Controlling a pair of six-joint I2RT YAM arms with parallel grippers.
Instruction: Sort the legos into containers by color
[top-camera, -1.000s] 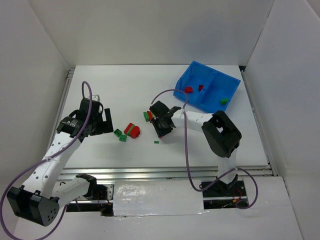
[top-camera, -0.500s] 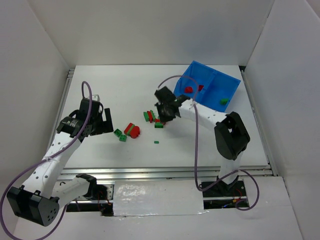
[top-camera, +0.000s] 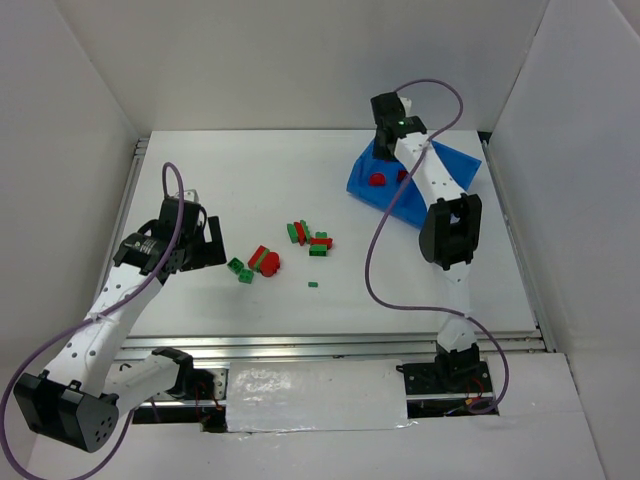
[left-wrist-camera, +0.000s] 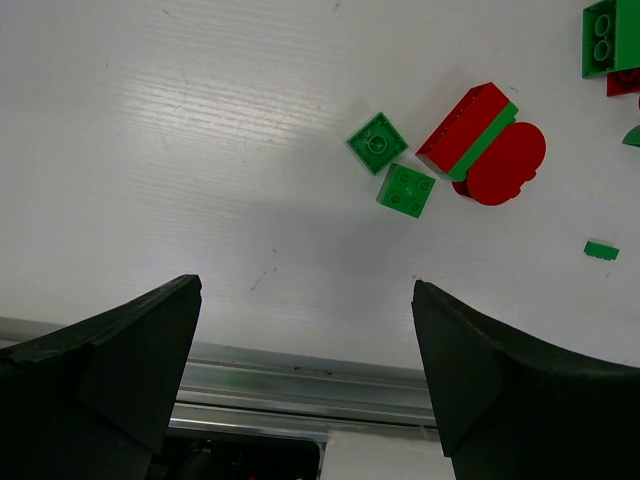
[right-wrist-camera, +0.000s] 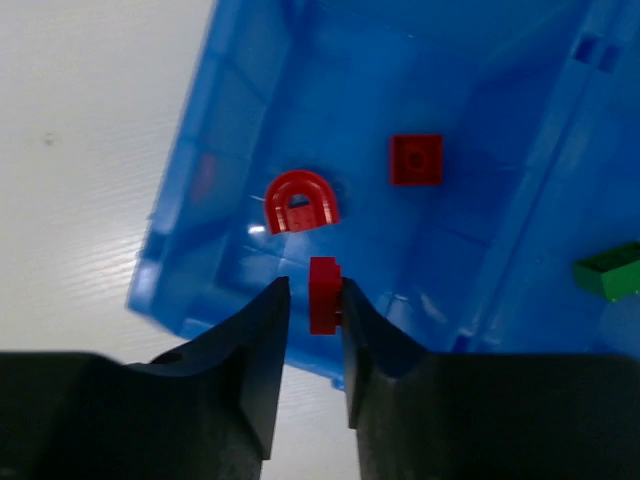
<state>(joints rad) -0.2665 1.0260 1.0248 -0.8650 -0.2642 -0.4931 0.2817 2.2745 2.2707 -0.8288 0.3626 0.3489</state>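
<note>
Over the blue bin (right-wrist-camera: 215, 170), the outstretched right fingers (right-wrist-camera: 250, 365) pinch a red brick (right-wrist-camera: 323, 296); left fingers (left-wrist-camera: 120, 365) hover spread wide.

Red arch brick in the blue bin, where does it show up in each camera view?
Top external: red arch brick lies in the left compartment of the blue bin, upper right of picture.
Left wrist: not in it.
Right wrist: centre, just above the right end effector gripping a small red brick.
Shared landmark: the square red brick beside the arch.
</note>
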